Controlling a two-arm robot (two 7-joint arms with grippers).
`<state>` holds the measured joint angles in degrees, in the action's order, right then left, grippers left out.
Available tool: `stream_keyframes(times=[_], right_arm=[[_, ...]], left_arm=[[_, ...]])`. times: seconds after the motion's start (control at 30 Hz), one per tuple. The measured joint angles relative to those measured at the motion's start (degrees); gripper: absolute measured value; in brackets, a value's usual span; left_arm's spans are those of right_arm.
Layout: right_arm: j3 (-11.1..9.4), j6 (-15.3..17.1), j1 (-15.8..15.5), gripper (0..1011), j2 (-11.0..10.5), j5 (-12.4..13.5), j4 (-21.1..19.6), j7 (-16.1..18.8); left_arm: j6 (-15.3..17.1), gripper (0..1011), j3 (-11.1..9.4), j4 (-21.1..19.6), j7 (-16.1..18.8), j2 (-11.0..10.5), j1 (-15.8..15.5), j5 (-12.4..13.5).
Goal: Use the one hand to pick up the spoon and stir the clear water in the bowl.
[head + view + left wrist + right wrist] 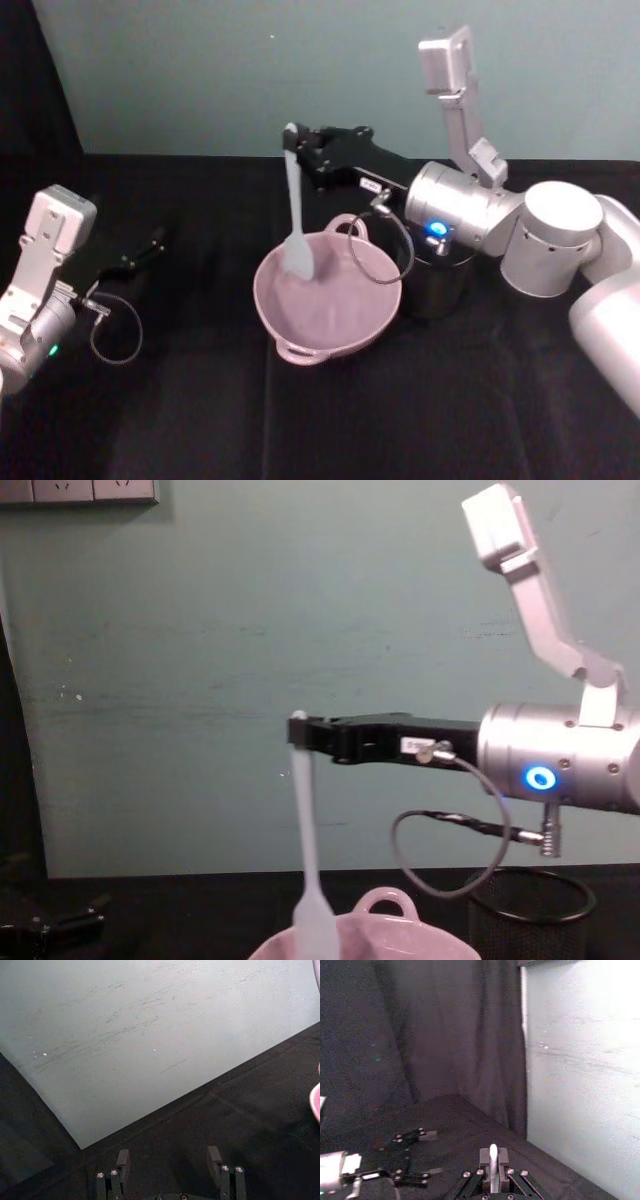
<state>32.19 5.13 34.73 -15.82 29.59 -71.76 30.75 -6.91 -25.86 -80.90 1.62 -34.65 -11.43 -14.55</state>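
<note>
Head view: right gripper (298, 148) at upper ctr, clamped tight on the top of the spoon (295, 215) handle. Spoon hangs near upright, scoop end down inside the bowl (385, 300) at ctr frame, toward the bowl's left side. Water (325, 305) is barely readable, so can't tell if the scoop is wet. Mesh cup (440, 285) sits just right of the bowl, under the wrist. Left gripper (150, 245) is parked at the left edge, low over the table (200, 420), well apart from the bowl.

Left wrist view: left gripper (168, 1160) at bottom, fingers spread wide, nothing btwn them. Pink sliver of bowl (316, 1102) at right edge.

Right wrist view: bottom ctr, jaws pinched on the white spoon (493, 1157) tip.

Chest view: right gripper (305, 735) mid-frame, reaching in from the right. Spoon (305, 850) drops straight down to the bowl (400, 935) at bottom, scoop at or below the rim.

Progress: pickup looks done and the spoon is in the bowl. Stirring is what's left; pics give no sign of how much, if any, is done.
</note>
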Motion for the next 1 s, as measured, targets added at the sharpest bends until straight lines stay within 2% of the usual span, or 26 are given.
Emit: stream_keyframes(times=[0.17,0.4,0.63,0.87,1.0], right_arm=[[-1.4,0.02,-0.72,98,-1.45,0.22,-0.76,-0.68],[-3.59,0.58,-4.03,98,-4.6,0.69,-4.11,-2.04],[-5.51,1.31,-8.46,97,-7.91,1.25,-10.05,-3.21],[-5.79,1.9,-10.77,98,-9.2,1.66,-13.32,-3.41],[-4.97,2.23,-11.37,98,-9.28,1.62,-14.78,-3.26]], left_arm=[[0.0,1011,0.0,0.0,0.0,0.0,0.0,0.0],[0.0,1011,0.0,0.0,0.0,0.0,0.0,0.0],[0.0,1011,0.01,0.0,0.0,0.0,0.0,0.0],[0.0,1011,0.0,0.0,0.0,0.0,0.0,0.0],[0.0,1011,0.0,0.0,0.0,0.0,0.0,0.0]])
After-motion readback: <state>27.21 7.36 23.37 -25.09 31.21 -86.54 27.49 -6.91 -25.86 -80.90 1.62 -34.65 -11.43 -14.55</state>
